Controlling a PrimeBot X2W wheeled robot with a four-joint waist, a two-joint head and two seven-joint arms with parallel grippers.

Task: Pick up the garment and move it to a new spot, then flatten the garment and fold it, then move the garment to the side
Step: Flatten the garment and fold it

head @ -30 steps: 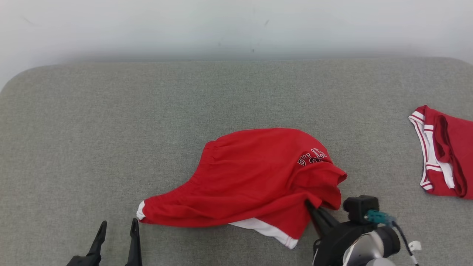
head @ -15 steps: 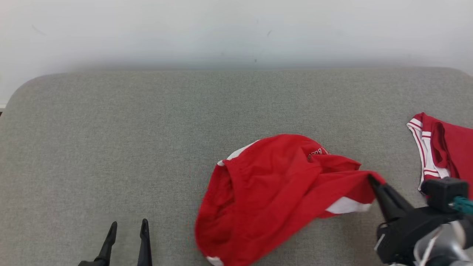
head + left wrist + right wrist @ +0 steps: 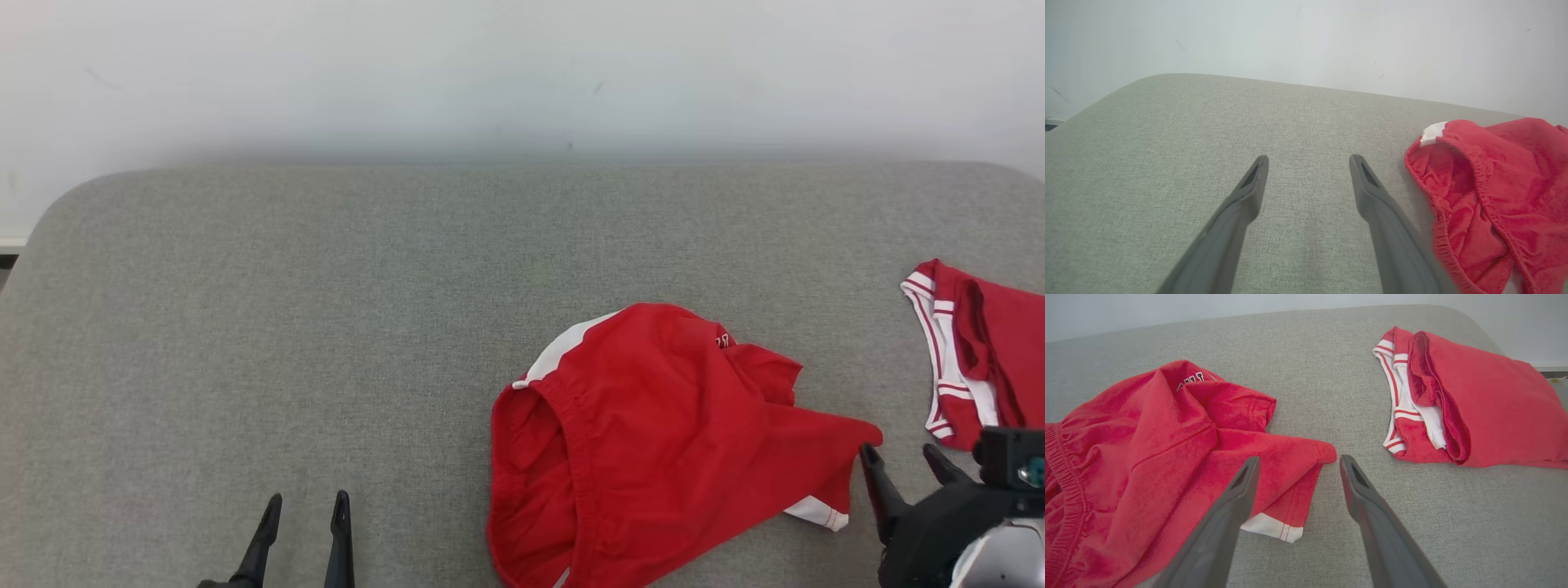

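Grey fabric surface point(image 3: 245, 327), white wall point(image 3: 522, 73) behind. Red shorts point(image 3: 669, 425) lie crumpled right of centre, elastic waistband open at left. Right gripper point(image 3: 898, 451) spread wide, empty, tips just beside leg hem. Left gripper point(image 3: 309, 498) also wide, over bare fabric. Folded red garment point(image 3: 992, 351) at right edge, apart from shorts.

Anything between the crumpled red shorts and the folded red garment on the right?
No, bare grey cushion. The right wrist view shows it between the shorts and the folded garment; the open right gripper hovers near that gap.
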